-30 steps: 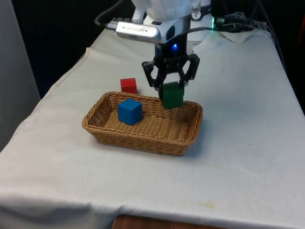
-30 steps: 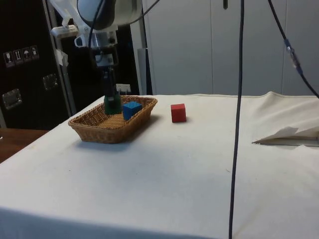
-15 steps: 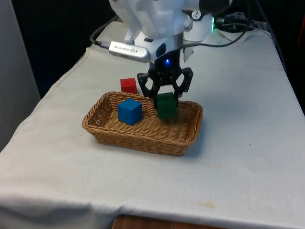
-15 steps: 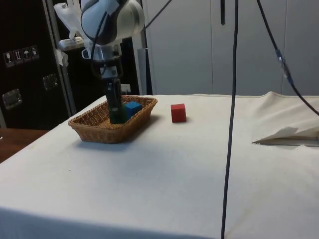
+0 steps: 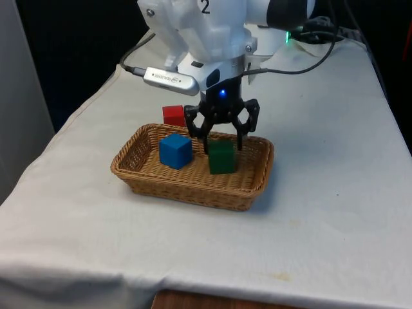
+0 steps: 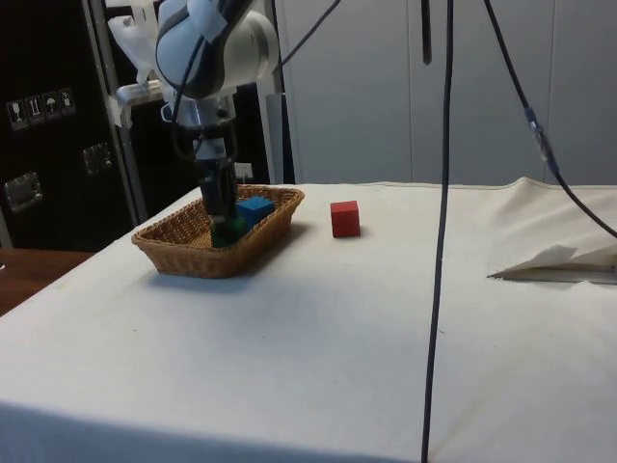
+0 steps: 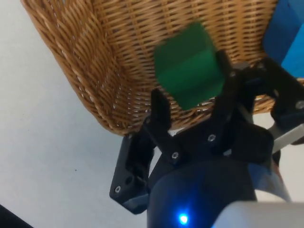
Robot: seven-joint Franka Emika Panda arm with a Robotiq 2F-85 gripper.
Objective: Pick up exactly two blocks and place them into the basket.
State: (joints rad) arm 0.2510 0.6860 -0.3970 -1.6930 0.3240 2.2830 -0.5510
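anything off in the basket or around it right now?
Nothing stands out. The blue block and green block both sit in the basket, apart from each other. The gripper is open just above the green one. The red block sits on the cloth behind the basket.

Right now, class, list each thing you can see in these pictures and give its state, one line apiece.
tool: open, fingers either side of the green block, above the basket.
green block: released, resting in the basket.
blue block: lying in the basket, beside the green block.
red block: on the cloth, outside the basket.
basket: upright on the table, holding two blocks.
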